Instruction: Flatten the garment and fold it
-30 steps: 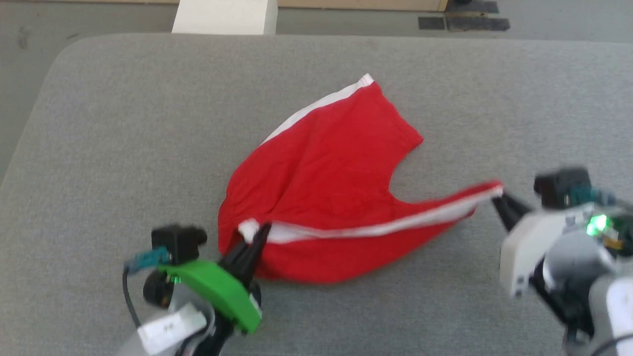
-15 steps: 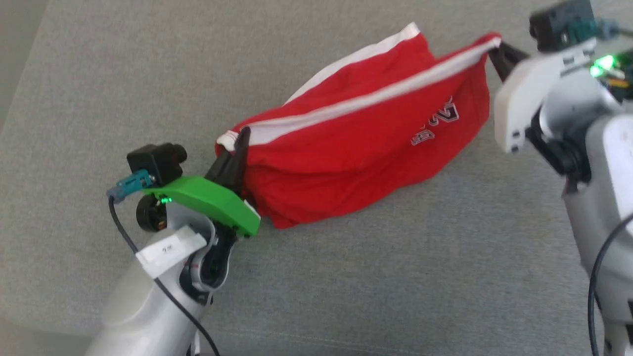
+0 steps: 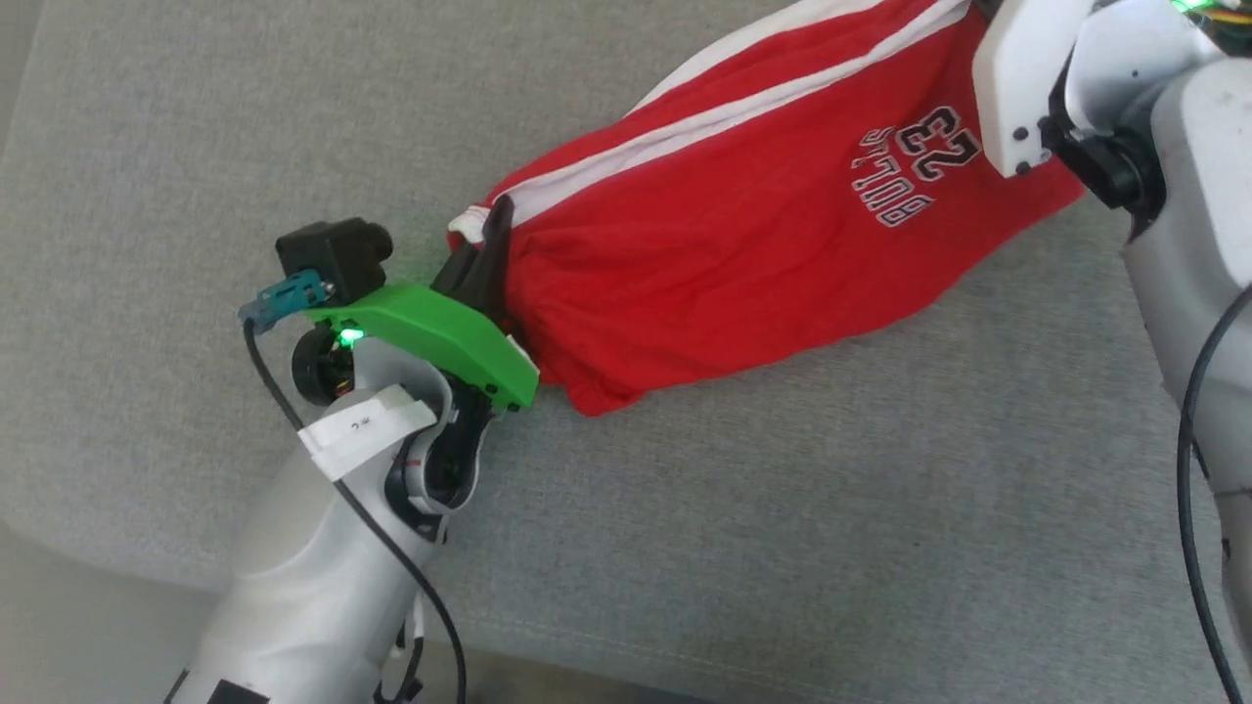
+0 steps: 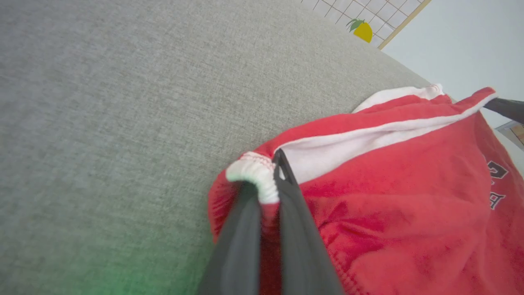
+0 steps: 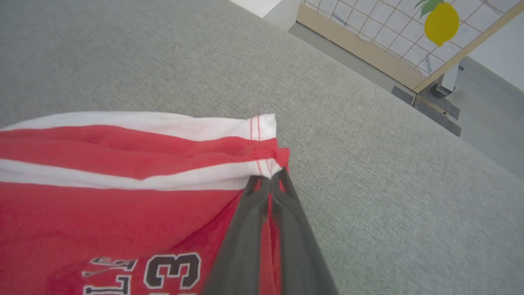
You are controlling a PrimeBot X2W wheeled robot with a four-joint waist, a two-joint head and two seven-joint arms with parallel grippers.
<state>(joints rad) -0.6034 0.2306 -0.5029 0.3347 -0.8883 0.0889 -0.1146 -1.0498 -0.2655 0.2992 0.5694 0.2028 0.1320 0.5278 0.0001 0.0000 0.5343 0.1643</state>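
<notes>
The garment (image 3: 743, 225) is bright red with white stripes and dark-outlined lettering and a number on the side facing me. It hangs stretched between both grippers above the grey table (image 3: 802, 528), its lower fold touching the surface. My left gripper (image 3: 492, 227) is shut on the white elastic corner (image 4: 256, 176) at the garment's left end. My right gripper (image 5: 268, 175) is shut on the white-striped corner (image 5: 262, 127) at the other end. In the head view the top edge of the picture cuts off that corner. The right gripper's dark finger (image 4: 507, 108) also shows in the left wrist view.
The table's rounded front-left edge (image 3: 88, 572) runs near the left arm (image 3: 323, 577). A wood-framed grid panel with a lemon picture (image 5: 441, 18) stands beyond the far side of the table, with grey floor (image 5: 487, 106) beside it.
The head camera has tilted down. Both grippers have lowered their corners and carried them across the table; the printed side has come into view.
</notes>
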